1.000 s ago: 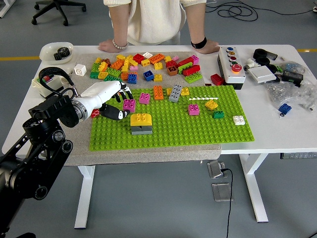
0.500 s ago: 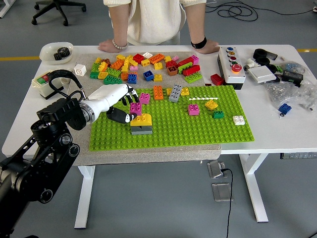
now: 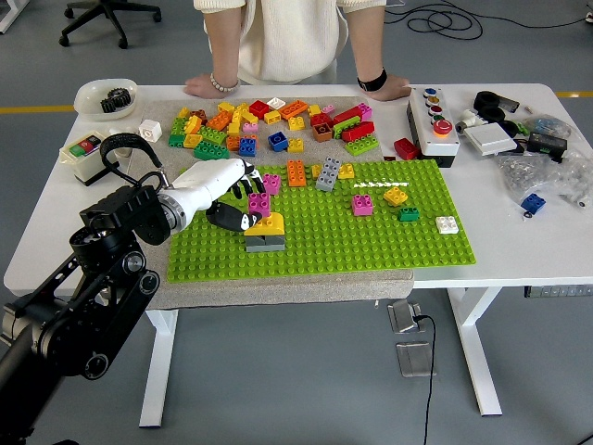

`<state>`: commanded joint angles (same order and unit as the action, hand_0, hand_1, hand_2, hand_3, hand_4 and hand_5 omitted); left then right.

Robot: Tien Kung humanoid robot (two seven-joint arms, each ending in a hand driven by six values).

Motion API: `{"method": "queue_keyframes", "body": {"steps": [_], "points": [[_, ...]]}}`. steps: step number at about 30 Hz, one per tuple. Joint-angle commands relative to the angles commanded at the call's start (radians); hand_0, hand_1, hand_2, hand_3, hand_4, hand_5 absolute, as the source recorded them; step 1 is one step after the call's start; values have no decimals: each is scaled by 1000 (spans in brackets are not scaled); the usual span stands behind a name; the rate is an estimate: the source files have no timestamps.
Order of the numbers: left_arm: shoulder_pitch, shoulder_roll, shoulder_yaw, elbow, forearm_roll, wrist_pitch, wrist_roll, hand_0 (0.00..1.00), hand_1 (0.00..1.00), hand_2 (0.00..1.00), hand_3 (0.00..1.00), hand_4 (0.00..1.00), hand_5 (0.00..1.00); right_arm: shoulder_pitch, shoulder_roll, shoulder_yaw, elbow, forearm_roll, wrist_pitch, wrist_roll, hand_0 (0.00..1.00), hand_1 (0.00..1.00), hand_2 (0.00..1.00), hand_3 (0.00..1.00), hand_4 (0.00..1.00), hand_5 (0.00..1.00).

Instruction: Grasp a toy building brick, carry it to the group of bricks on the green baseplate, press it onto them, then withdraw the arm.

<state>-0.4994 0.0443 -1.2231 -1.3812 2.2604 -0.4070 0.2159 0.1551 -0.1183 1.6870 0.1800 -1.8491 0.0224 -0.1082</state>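
High head view, forward-down over the white table [image 3: 519, 243].

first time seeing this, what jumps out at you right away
The bright green baseplate fills the middle of the table, with the robot's white left hand reaching in from the left, holding a magenta brick right above a yellow-and-grey brick stack. Behind it lies a colourful pile of loose bricks, and a person's hands rest on the table's far edge.
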Motion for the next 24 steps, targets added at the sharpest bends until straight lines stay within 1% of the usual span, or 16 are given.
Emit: {"method": "queue_keyframes", "body": {"steps": [12, 24], "points": [[1, -2, 10, -9, -6, -1, 11, 586, 559, 552, 550, 605, 130, 1, -1, -2, 0, 6, -1, -1, 745, 645, 682, 633, 844, 520], [0, -10, 33, 23, -5, 23, 8, 586, 560, 552, 550, 604, 134, 1, -1, -3, 0, 9, -1, -1, 745, 646, 682, 633, 844, 520]]}}
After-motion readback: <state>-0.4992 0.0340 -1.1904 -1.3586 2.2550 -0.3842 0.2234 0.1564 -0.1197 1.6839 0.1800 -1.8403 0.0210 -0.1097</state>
